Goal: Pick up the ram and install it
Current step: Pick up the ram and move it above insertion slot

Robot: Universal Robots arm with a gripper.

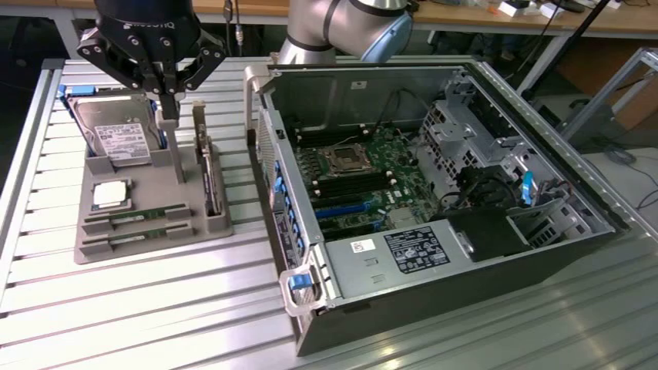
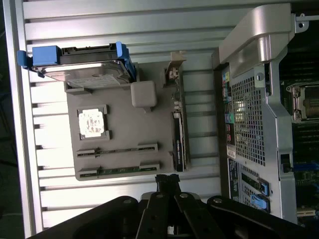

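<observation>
An expansion card stands on its long edge in a slot of the gray tray (image 1: 165,193) (image 2: 129,129), along the side nearest the computer case (image 1: 432,266) (image 2: 249,99). Our tool (image 1: 168,106) (image 2: 168,180) hangs above that tray with its fingertips pinched together and nothing between them, clear of every part.

In the exterior view we see the tips over a gray post (image 1: 175,150) (image 2: 143,93), which rises between the expansion card and the hard drive (image 1: 119,139) (image 2: 89,74) in its blue carrier. Next on the tray lies the square silver processor (image 1: 111,194) (image 2: 92,123). Past it, two ram sticks (image 1: 139,214) (image 2: 117,150) stand on edge in parallel slots at the tray's end.

Tray and case sit side by side on the ribbed metal counter (image 1: 154,308) (image 2: 124,30). The case lies open, showing its motherboard (image 1: 360,177).
</observation>
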